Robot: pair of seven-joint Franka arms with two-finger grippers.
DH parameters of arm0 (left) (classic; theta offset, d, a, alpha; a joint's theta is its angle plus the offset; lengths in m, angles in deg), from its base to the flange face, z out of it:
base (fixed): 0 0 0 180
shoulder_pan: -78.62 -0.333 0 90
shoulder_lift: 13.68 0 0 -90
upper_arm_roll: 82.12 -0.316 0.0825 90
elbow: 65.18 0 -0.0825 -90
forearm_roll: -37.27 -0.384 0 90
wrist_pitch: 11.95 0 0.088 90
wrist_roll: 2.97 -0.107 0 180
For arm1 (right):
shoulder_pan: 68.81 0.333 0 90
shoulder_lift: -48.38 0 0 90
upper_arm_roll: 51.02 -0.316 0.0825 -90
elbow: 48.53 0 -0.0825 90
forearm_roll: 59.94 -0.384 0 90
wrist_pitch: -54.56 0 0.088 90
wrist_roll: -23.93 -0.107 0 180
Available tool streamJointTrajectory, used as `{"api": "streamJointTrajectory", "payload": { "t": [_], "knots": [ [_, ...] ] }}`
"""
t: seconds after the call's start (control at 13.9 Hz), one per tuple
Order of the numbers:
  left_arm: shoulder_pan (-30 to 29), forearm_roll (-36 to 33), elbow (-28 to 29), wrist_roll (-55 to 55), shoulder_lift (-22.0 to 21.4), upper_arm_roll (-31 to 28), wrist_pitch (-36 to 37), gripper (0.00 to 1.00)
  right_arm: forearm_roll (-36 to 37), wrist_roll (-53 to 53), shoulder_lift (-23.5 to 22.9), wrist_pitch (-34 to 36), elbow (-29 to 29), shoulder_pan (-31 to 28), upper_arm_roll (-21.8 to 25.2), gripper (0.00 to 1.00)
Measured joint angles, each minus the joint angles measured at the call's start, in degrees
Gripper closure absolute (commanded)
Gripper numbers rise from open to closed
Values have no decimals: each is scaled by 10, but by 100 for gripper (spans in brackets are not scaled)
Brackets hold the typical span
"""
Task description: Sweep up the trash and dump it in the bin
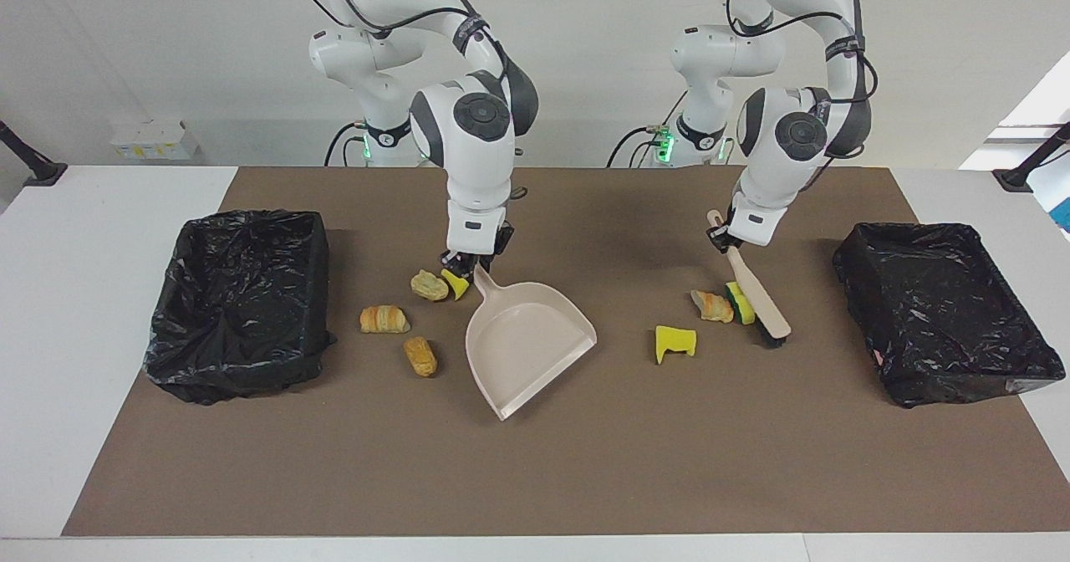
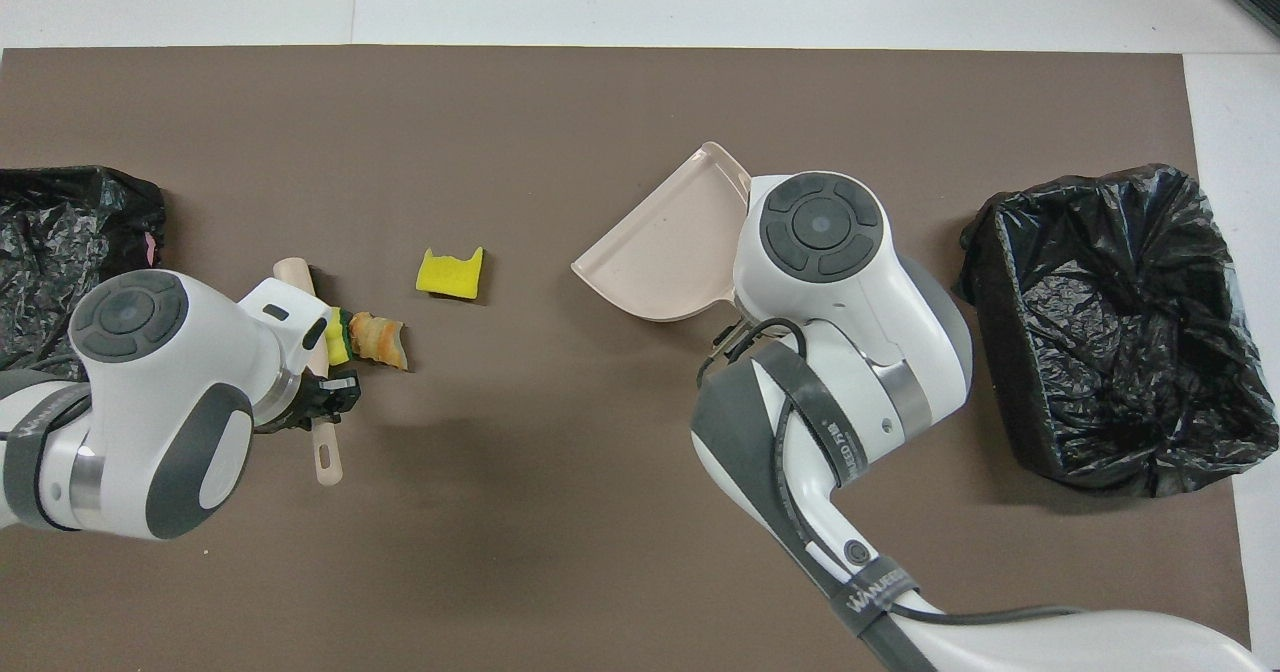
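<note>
My right gripper [image 1: 468, 263] is shut on the handle of the beige dustpan [image 1: 527, 336] [image 2: 670, 252], which is held above the mat with its mouth turned toward the left arm's end. My left gripper [image 1: 726, 240] [image 2: 325, 397] is shut on the handle of the beige brush [image 1: 765, 315], whose bristles press a yellow chunk [image 1: 737, 303] [image 2: 337, 337] against a pastry bit [image 1: 710, 304] [image 2: 380, 339]. Another yellow piece [image 1: 675, 340] [image 2: 450, 274] lies between them and the pan. Several more pieces of trash [image 1: 420, 355] lie by the pan's handle, hidden under the right arm in the overhead view.
A black-lined bin [image 1: 238, 303] [image 2: 1110, 322] stands at the right arm's end of the brown mat and another bin [image 1: 945, 311] [image 2: 60, 242] at the left arm's end. Bare mat [image 1: 535, 478] stretches farther from the robots than the pan.
</note>
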Motion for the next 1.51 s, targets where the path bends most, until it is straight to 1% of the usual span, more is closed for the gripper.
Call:
{"api": "streamJointTrajectory", "payload": {
  "t": [0.29,0.43,0.58,0.79,1.08,1.22,1.37,1.51],
  "knots": [
    [-1,12,-6,-55,2,-1,0,100,0,183,-9,-39,-8,-20,0,100],
    [0,14,-13,-90,6,-1,0,100,2,237,-20,-60,-10,-19,0,100],
    [0,15,-16,-116,10,0,0,100,24,282,-33,-75,-10,-16,-2,100],
    [5,16,-16,-128,12,1,2,100,67,290,-54,-102,-10,1,-3,100],
    [9,17,-16,-194,12,3,14,100,77,290,-75,-120,-6,26,-3,100],
    [9,37,-17,-218,12,3,19,100,80,291,-76,-123,-3,31,-3,100],
    [12,45,-17,-229,12,3,19,100,80,293,-78,-130,-3,32,-3,100],
    [28,48,-18,-232,12,3,20,100,80,295,-79,-132,-3,32,-3,100]
  ]
}}
